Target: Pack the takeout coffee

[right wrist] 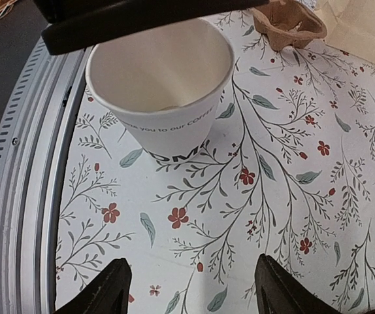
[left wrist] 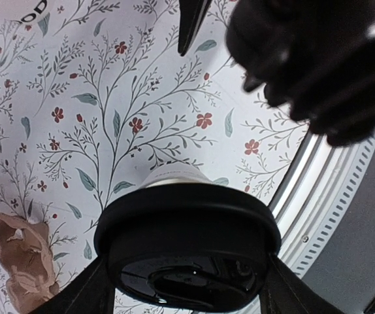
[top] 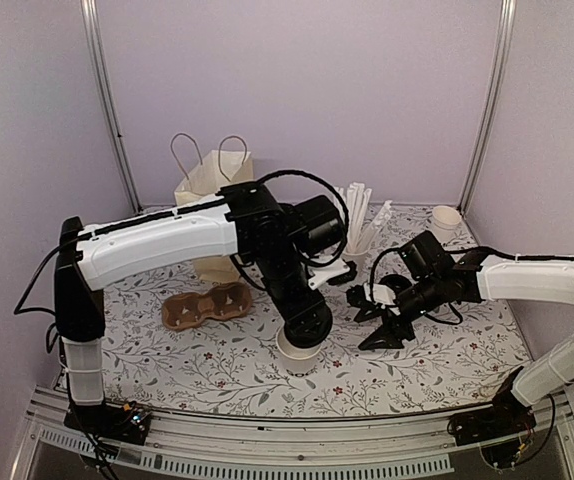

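The takeout coffee cup (top: 297, 357) is wide, white and lidless, and stands near the table's front middle. In the right wrist view the cup (right wrist: 164, 91) shows its pale inside and dark lettering low on its side. My left gripper (top: 303, 330) hangs right over it, shut on the black round lid (left wrist: 187, 242), which sits between both fingers just above the cup's rim (left wrist: 174, 175). My right gripper (top: 382, 328) is open and empty, low over the table just right of the cup, and it faces the cup in its own view (right wrist: 191, 288).
A brown cardboard cup carrier (top: 205, 305) lies left of the cup, with a paper bag (top: 212, 180) with handles behind it. A white cup full of straws (top: 359, 225) and a small white cup (top: 447, 222) stand at the back right. The metal front rail (right wrist: 24, 196) runs close by.
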{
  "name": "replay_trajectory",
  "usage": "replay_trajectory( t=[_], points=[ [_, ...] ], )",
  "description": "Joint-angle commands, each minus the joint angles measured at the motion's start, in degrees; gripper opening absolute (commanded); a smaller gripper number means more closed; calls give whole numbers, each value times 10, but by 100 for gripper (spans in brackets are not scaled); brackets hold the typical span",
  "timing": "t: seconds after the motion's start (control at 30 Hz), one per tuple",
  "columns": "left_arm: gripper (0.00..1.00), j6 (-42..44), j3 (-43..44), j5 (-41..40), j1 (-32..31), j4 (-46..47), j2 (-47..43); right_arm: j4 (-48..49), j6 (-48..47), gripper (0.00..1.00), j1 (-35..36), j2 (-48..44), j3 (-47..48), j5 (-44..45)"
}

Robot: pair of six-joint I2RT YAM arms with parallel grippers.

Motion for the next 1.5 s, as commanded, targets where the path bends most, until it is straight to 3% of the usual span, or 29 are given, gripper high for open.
replay_trajectory(
  t=[0.0,1.1,1.3,1.47],
  points=[
    [72,4,-1,-14,-9,-23,-4,6,-7,68,-2,-6,-5,-12],
    [73,22,-25,-7,-10,-17,36,-3,-14,68,-2,0,-5,-18],
    [73,12,3,-24,-10,-29,13,-5,-14,68,-2,1,-5,-21],
    [73,7,-25,-24,-10,-39,-12,-6,-14,68,-2,4,-3,-23]
  ],
)
